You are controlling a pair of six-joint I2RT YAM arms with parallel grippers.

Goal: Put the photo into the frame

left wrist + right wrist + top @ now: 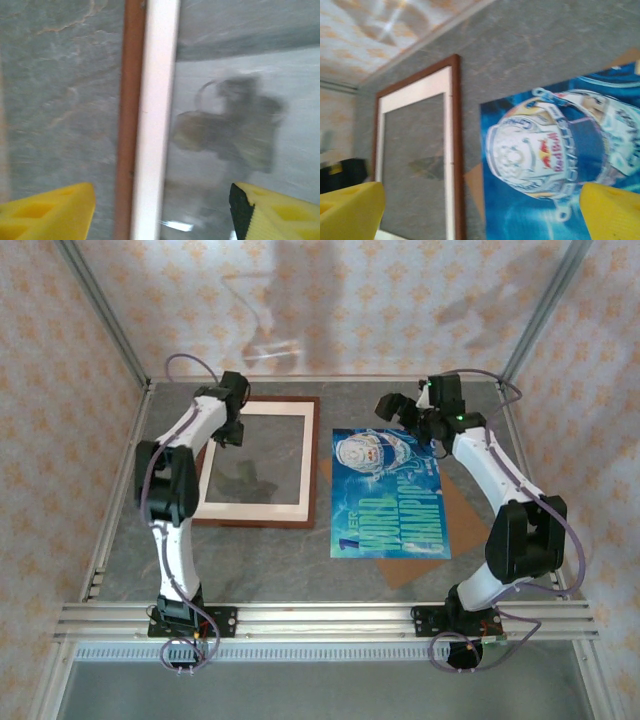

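The frame [313, 465], thin reddish-brown moulding with a cream mat inside, lies flat on the left half of the table. The photo [390, 495], blue with a white helmet and large lettering, lies to the right of it on a brown board. My left gripper [232, 430] hovers over the frame's far-left side. Its yellow fingers [50, 212] are open, with the moulding [131, 100] and mat running between them below. My right gripper [400, 412] hangs open above the photo's far edge. The photo [545, 150] and the frame [455, 125] lie beneath it, nothing held.
A brown backing board [455, 505] sticks out from under the photo at its right and near corner. The frame's pane [235, 130] reflects my left gripper. Patterned walls and metal posts close in the table on three sides. A metal rail [320, 620] runs along the near edge.
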